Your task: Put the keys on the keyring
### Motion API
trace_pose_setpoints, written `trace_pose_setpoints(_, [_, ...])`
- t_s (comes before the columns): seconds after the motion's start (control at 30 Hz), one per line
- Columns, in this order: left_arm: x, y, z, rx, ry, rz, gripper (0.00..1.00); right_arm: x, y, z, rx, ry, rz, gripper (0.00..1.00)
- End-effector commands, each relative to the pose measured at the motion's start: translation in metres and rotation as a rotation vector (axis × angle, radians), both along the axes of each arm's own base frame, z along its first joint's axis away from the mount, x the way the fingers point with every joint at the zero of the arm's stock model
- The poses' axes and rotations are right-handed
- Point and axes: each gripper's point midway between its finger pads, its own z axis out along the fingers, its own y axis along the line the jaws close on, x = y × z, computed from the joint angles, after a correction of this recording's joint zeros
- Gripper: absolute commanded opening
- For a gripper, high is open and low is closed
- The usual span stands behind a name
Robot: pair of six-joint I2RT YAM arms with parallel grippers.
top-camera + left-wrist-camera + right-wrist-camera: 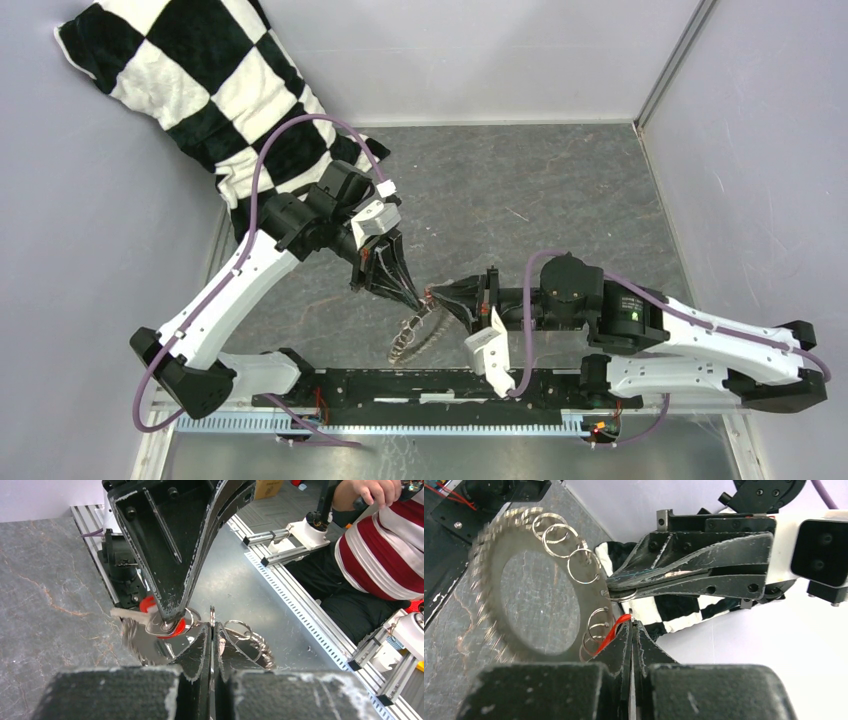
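Your right gripper is clamped on the red keys at the rim of the keyring, and your left gripper pinches that ring's edge; both meet mid-frame in the top view. Open grey table spreads toward the upper right, and a chequered cloth crowds the upper left.

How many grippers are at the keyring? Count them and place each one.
2. The left gripper, reaching in from the upper left, is shut on the keyring; the right gripper, reaching in from the right, is shut on the red-headed key.
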Motion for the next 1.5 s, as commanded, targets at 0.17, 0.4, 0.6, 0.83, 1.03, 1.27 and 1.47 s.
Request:
trace_pose_setpoints(0.17, [-0.016,0.007,0.021,-0.092,0.051,-0.085,0.02,-0.015,-0.005,0.003,0.01,-0.015,0.074,0.01])
trace_pose_setpoints(0.4, [-0.015,0.006,0.022,-0.089,0.054,-0.084,0.02,-0.02,-0.006,0.0,0.007,-0.026,0.089,0.01])
trace_pose_setpoints(0.6, [-0.014,0.006,0.022,-0.088,0.053,-0.083,0.02,-0.02,-0.002,-0.002,0.002,-0.029,0.086,0.01])
trace_pose_setpoints(0.83, [-0.013,0.005,0.02,-0.074,0.051,-0.074,0.02,-0.021,0.001,0.002,0.013,-0.031,0.085,0.01])
trace_pose_setpoints(1.03, [-0.013,0.005,0.02,-0.071,0.051,-0.072,0.02,-0.019,0.0,0.007,0.028,-0.035,0.075,0.01])
trace_pose_setpoints(1.27, [-0.014,0.006,0.021,-0.078,0.049,-0.077,0.02,-0.004,-0.007,0.0,0.035,-0.065,-0.01,0.01])
trace_pose_setpoints(1.47, [-0.013,0.006,0.02,-0.075,0.05,-0.075,0.02,0.006,-0.007,0.004,0.06,-0.059,-0.072,0.01])
